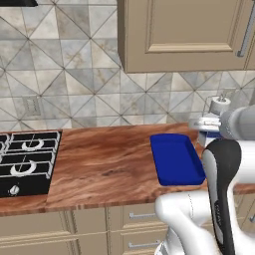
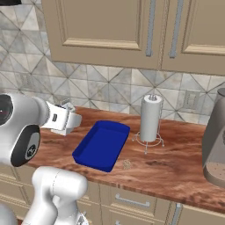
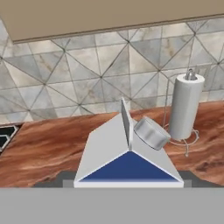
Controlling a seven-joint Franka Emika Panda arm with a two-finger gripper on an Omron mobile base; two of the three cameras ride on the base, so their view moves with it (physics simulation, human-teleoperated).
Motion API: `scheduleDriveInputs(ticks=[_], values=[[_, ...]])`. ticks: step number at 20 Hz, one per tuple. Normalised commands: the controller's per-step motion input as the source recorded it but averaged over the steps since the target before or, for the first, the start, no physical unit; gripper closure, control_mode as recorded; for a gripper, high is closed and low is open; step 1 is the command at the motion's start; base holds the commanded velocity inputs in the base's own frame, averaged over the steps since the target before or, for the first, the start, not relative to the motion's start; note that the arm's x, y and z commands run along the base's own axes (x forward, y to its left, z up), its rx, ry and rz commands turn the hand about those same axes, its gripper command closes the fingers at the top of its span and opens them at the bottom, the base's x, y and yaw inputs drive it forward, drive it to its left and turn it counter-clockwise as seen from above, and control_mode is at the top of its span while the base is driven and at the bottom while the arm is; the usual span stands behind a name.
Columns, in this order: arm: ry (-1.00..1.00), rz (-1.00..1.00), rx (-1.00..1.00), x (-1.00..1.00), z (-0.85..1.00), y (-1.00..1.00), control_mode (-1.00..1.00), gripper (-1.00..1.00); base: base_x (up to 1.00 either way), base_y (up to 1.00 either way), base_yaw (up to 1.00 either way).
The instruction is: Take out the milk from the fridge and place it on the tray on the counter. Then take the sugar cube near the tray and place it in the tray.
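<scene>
So the milk [image 3: 129, 151] is out of the fridge and in the end effector [image 2: 67, 117], which is clamped on the carton, jaws set about halfway on its body. It hangs in the air above the bench [image 1: 104, 164], just off the left side of the tray [image 2: 103, 145] as seen in the right base view, not yet over it. The blue tray is bare, lying near the bench's front edge, its long axis running front-to-back across the bench at a slight slant. What is left: carry the carton over the tray, set it down, let go, then fetch the sugar cube [image 2: 127, 164], which lies on the wood just beside the tray's near right corner, close to the front edge.

In the hand view the carton's gable ridge and round cap show above the fingers, so its long axis probably runs across the end effector's reach, roughly upright rather than level; the base views are too crowded to confirm. A paper-towel roll [image 2: 150, 118] stands beyond the tray, toward the back wall.
</scene>
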Motion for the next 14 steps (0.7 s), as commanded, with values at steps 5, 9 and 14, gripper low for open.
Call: scheduleDriveInputs(ticks=[5, 9, 14], values=[[0.0, 0.0, -0.13, 0.34, -0.53, 0.0, -1.0, 1.0, 0.0, 0.0, 0.0], [0.0, 0.0, -0.1, 0.27, -0.6, 0.0, -1.0, 1.0, 0.0, 0.0, 0.0], [-0.04, -0.04, -0.11, 0.21, -0.6, 0.0, -1.0, 1.0, 0.0, 0.0, 0.0]])
